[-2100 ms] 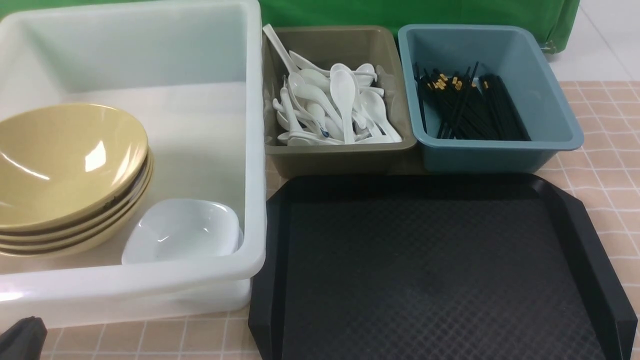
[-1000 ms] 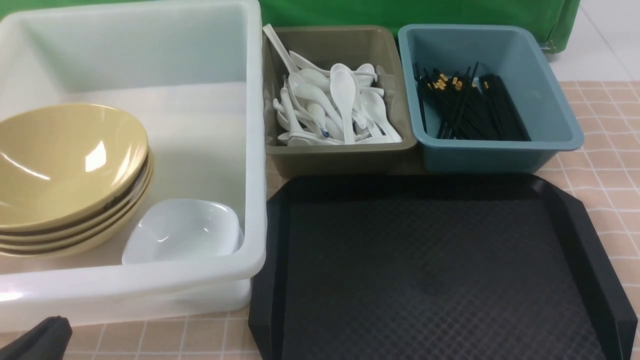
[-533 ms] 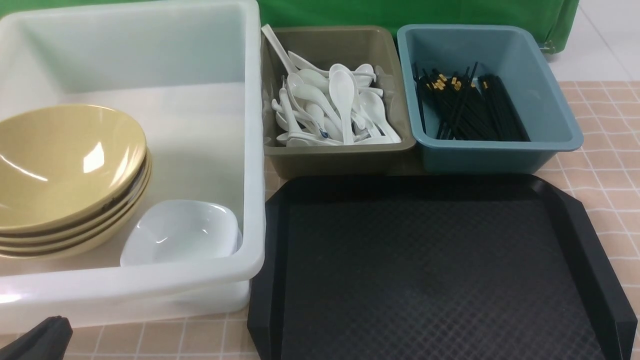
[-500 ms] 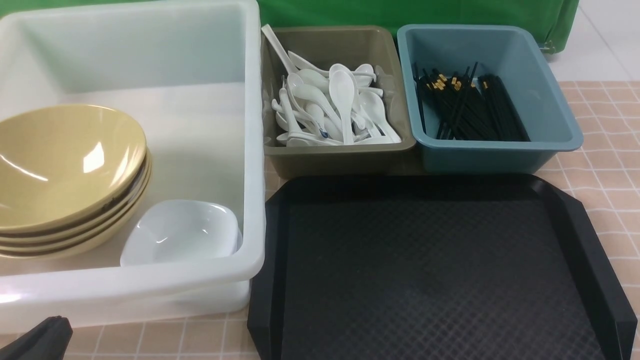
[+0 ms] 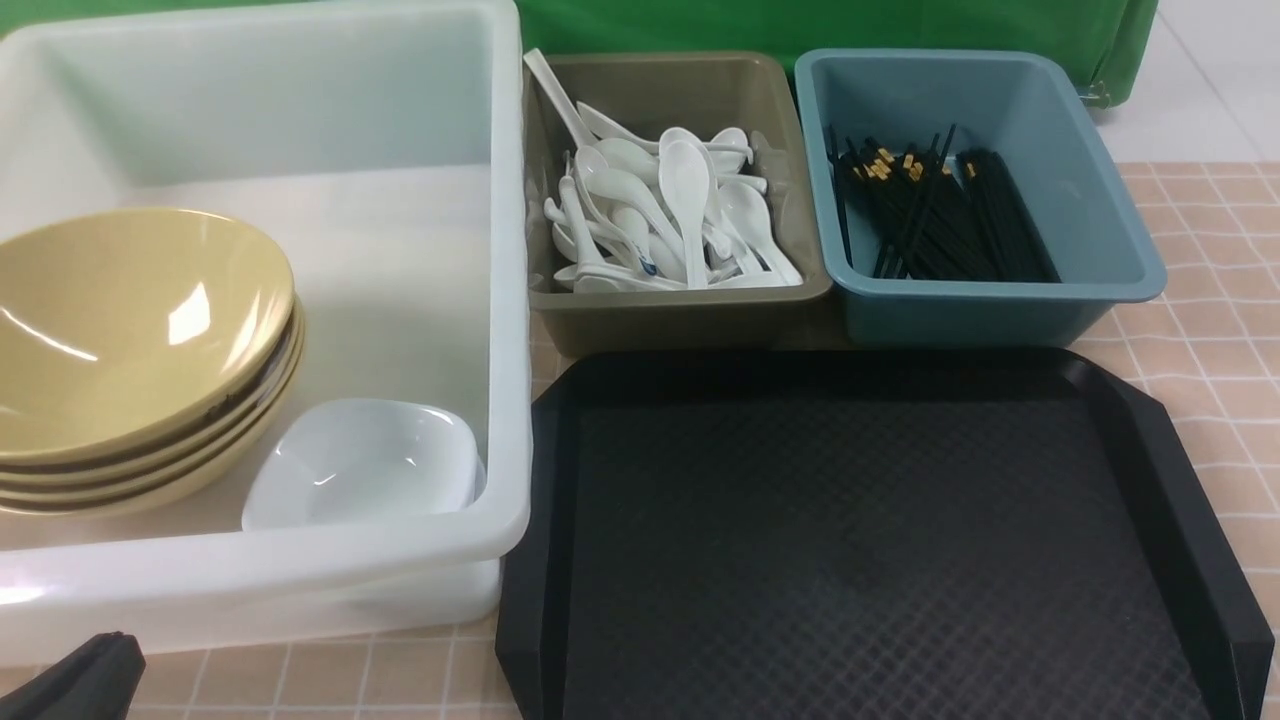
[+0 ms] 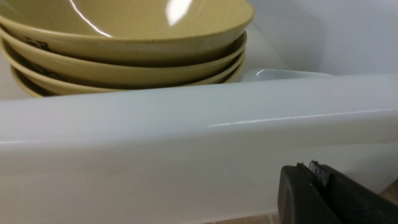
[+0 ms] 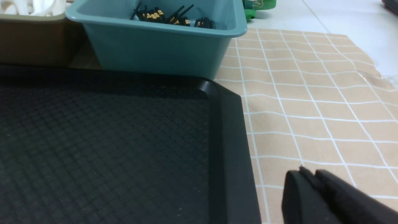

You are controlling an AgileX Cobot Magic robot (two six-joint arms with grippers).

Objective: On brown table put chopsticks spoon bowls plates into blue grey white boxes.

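Nearest: left claw [image 6: 314,171] pressed closed, empty, low beside white tub [image 5: 300,570] outer wall. Right claw [image 7: 311,177] closed, empty, over tiled brown surface [image 7: 311,102] beside black tray [image 5: 860,540]. In tub: stacked tan bowls [image 5: 130,330], white plates [image 5: 365,465] just beside. Farther: grey bin [image 5: 680,315] heaped with white spoons [image 5: 670,215]; teal bin [image 5: 1100,200] with black chopsticks [image 5: 940,220].

A staged test bench: tile-print cloth [image 5: 1220,300] wrinkling over a table, green backdrop cloth [image 5: 800,25], pale floor [image 5: 1220,80] beyond.
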